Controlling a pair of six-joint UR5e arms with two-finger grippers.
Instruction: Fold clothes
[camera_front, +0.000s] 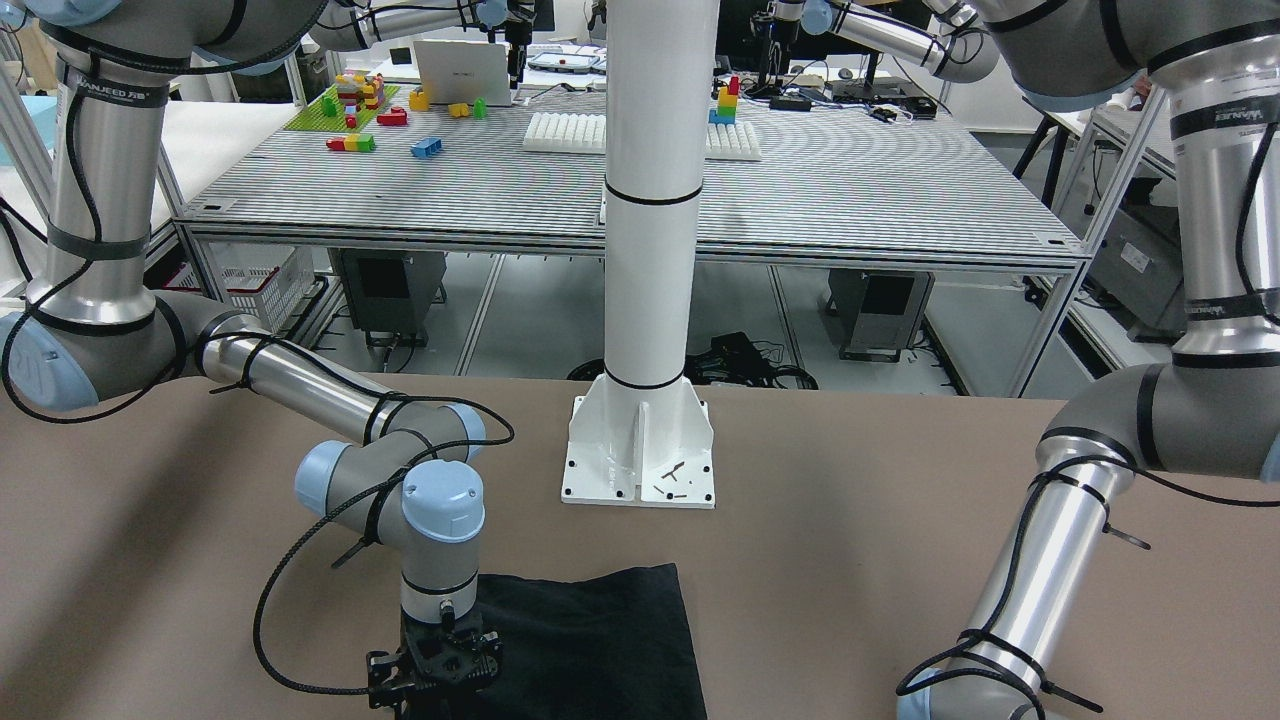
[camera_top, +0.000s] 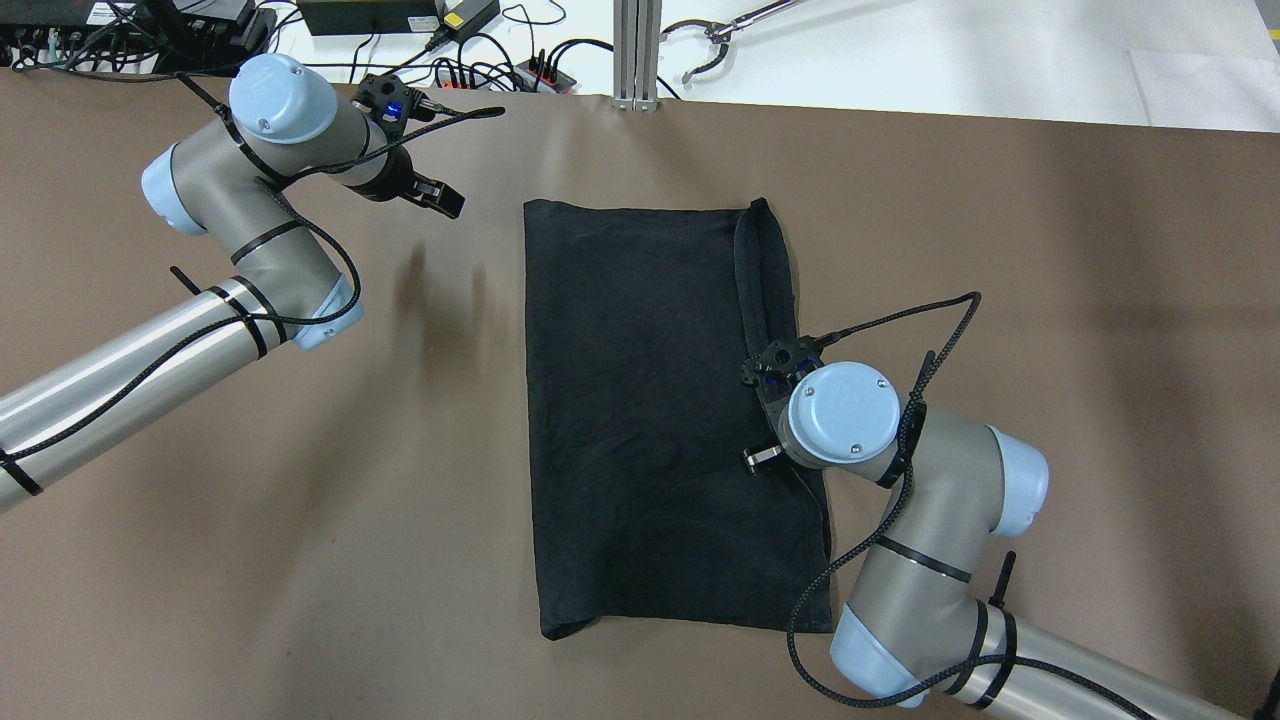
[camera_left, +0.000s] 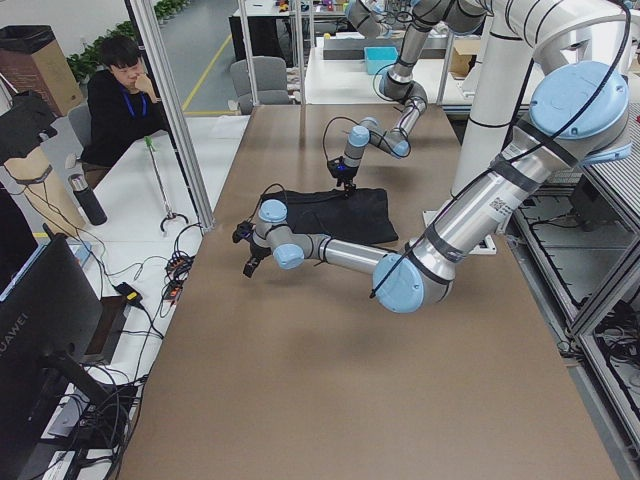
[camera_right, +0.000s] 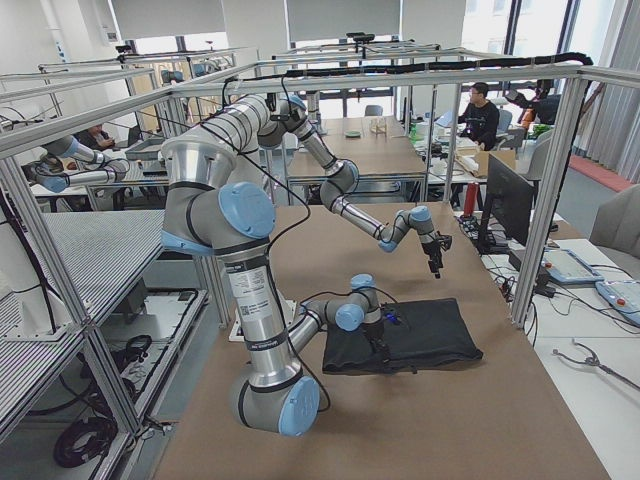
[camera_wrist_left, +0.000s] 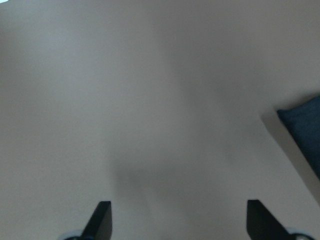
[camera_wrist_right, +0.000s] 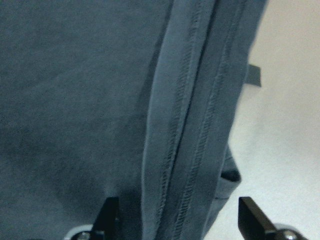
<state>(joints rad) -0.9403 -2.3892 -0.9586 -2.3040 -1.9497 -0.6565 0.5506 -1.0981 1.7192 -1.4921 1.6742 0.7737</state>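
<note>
The cloth (camera_top: 640, 400) lies flat near the middle of the worktop (camera_top: 300, 500) as a dark, upright rectangle, so at least 1 fold looks done. Its doubled hem (camera_wrist_right: 195, 125) runs down the robot's right side. The right pincer (camera_top: 760, 412) sits low over that edge, about halfway along it. Its jaws are spread wide with the hem between them and they hold nothing, which I judge is a stance for taking or letting go of that edge. The left pincer (camera_top: 435, 197) hangs over bare worktop near the cloth's far left corner, apart from it. It is also wide and empty, probably parked clear so the fabric can move freely.
</note>
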